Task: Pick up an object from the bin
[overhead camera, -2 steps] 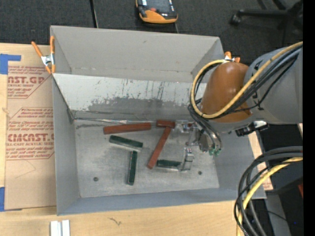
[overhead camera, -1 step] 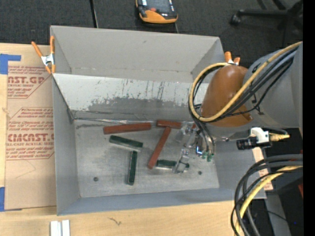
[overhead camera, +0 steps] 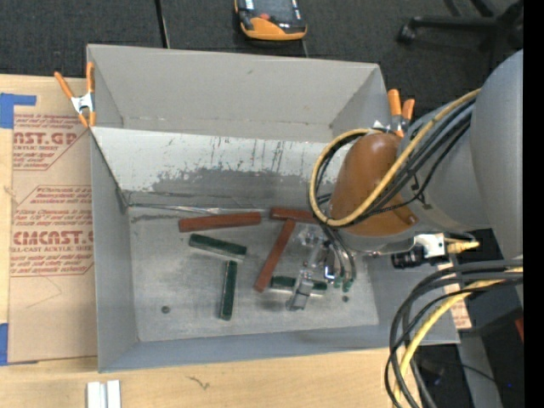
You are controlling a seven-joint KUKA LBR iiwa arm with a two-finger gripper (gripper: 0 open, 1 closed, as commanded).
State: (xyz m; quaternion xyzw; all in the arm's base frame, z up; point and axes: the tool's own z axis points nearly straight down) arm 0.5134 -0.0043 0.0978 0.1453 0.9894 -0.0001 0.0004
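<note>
The gripper (overhead camera: 309,284) is low in the right front part of the bin (overhead camera: 153,313), at a short dark green bar (overhead camera: 285,283) lying flat just beside the lower end of a slanted red-brown stick (overhead camera: 274,262). Whether it is open or closed on that bar cannot be told. The right and front walls are near, while a longer green bar (overhead camera: 228,289) lies well apart to the left, with bare floor beyond it.
</note>
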